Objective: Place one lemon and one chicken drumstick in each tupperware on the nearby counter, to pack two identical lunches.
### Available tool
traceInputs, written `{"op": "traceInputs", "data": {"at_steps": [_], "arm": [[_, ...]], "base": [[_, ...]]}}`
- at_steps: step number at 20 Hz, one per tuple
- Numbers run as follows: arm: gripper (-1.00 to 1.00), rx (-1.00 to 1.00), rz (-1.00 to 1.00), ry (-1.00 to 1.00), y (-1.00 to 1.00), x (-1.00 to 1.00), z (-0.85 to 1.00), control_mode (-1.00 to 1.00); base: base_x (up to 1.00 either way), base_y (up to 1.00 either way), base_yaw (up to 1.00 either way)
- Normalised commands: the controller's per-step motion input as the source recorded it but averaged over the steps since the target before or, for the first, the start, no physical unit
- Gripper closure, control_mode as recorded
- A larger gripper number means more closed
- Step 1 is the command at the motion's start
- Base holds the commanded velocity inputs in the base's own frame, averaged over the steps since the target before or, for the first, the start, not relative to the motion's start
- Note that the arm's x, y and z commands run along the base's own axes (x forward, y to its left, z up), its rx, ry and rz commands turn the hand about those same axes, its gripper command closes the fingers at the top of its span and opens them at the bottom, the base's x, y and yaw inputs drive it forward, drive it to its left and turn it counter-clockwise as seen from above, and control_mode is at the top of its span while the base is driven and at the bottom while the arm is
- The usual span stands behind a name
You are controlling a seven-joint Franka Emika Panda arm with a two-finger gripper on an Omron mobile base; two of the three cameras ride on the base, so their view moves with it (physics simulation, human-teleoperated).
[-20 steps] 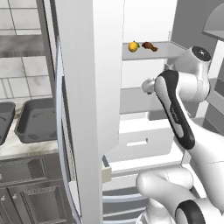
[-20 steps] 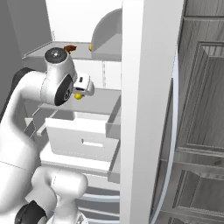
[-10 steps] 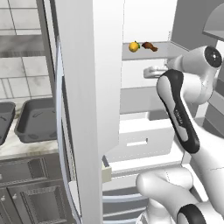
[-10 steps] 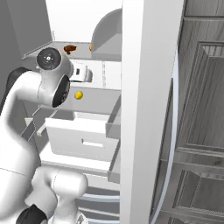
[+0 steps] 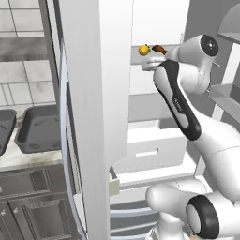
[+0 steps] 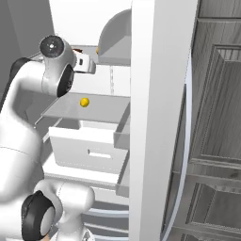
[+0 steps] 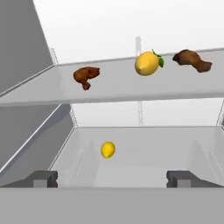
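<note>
In the hand view my gripper (image 7: pixel 112 178) is open, nothing between its fingertips (image 7: pixel 43 177). It faces into the open fridge, short of the shelves. On the upper shelf lie a chicken drumstick (image 7: pixel 86 76) at left, a lemon (image 7: pixel 147 63) with a green tip in the middle, and a second drumstick (image 7: pixel 192 60) at right. Another lemon (image 7: pixel 107 149) sits on the lower shelf (image 6: pixel 70 109), seen too in the right base view (image 6: pixel 84 101). The left base view shows the upper lemon (image 5: pixel 144 49) and a drumstick (image 5: pixel 159 48). Two tupperware trays (image 5: pixel 37 129) (image 5: pixel 4 127) rest on the counter (image 5: pixel 28 158) left of the fridge.
The open fridge door (image 5: pixel 91 117) stands between the fridge interior and the counter. A white drawer (image 6: pixel 87 146) sits below the lower shelf. A second door edge (image 6: pixel 157 117) rises at the right, with dark panelled cabinets (image 6: pixel 216 117) beyond it.
My arm has lifted the hand from the lower shelf's level up toward the upper shelf. The lemons and drumsticks have stayed in place.
</note>
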Motion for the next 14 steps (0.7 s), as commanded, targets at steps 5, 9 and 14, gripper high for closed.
{"op": "traceInputs", "data": {"at_steps": [5,9,14], "arm": [[-1.0,0.0,0.15,0.0,0.25,0.37,0.02,-1.0],[-1.0,-0.04,0.15,0.0,0.32,0.31,0.0,-1.0],[-1.0,-0.13,0.05,0.0,0.43,0.38,0.0,-1.0]], "base": [[0.0,0.0,0.0],[0.0,0.0,0.0],[0.0,0.0,0.0]]}}
